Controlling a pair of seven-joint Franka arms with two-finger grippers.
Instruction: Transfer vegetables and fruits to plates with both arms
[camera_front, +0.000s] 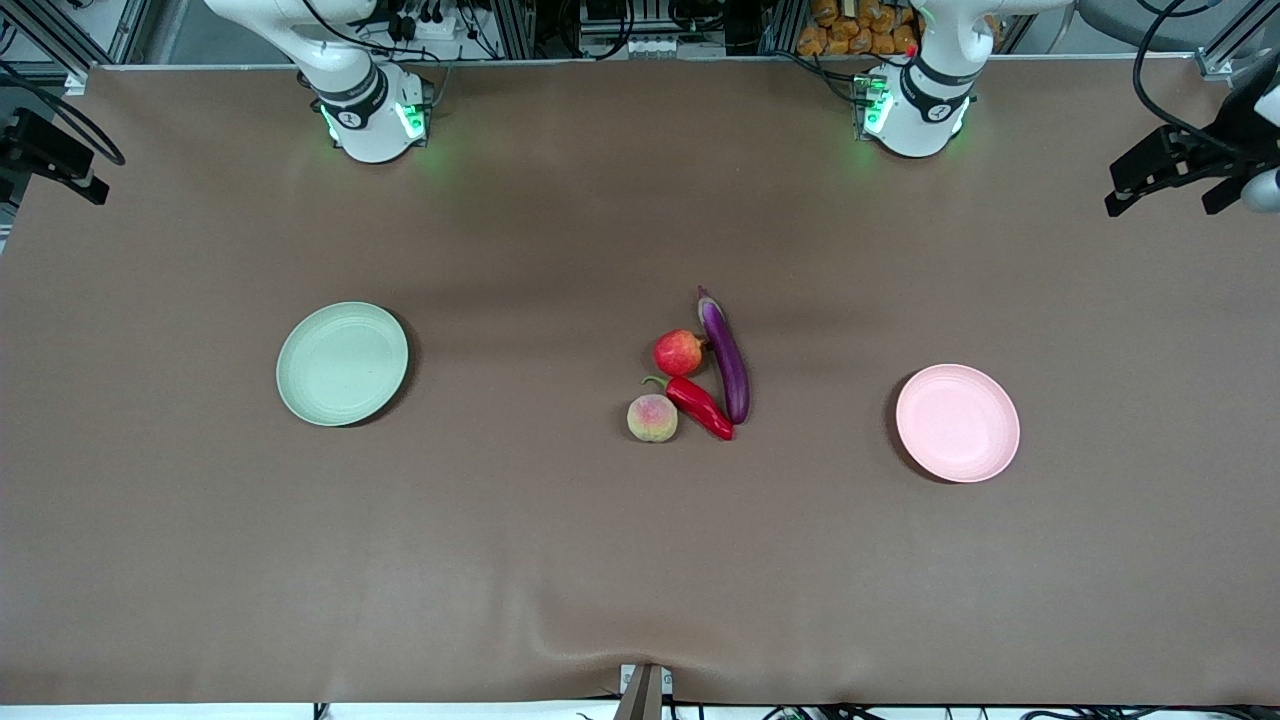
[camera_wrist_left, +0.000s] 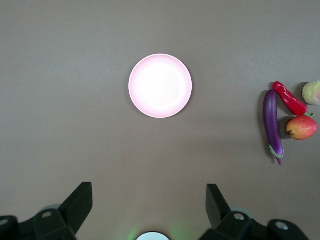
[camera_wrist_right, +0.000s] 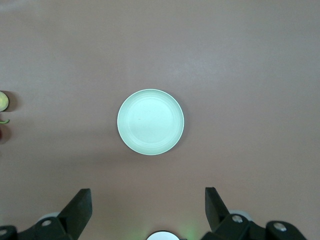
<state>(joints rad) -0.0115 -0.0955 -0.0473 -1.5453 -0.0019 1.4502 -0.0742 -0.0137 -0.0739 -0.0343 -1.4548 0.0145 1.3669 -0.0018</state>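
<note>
Two plates (camera_front: 342, 364) (green, pink), two fruits (camera_front: 679, 353), two vegetables (camera_front: 726, 358) — left claw (camera_wrist_left: 149, 200) and right claw (camera_wrist_right: 148, 200) both released, high over table.

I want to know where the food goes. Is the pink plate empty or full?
Empty. The pink plate shows only its bare surface, and all four pieces of produce lie together on the table.

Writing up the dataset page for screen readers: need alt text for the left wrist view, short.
Seen from high above, an empty pink plate sits on a brown table, framed by the open fingers of the left gripper. At the edge lie a purple eggplant, red chili pepper, red pomegranate and part of a peach.
</note>
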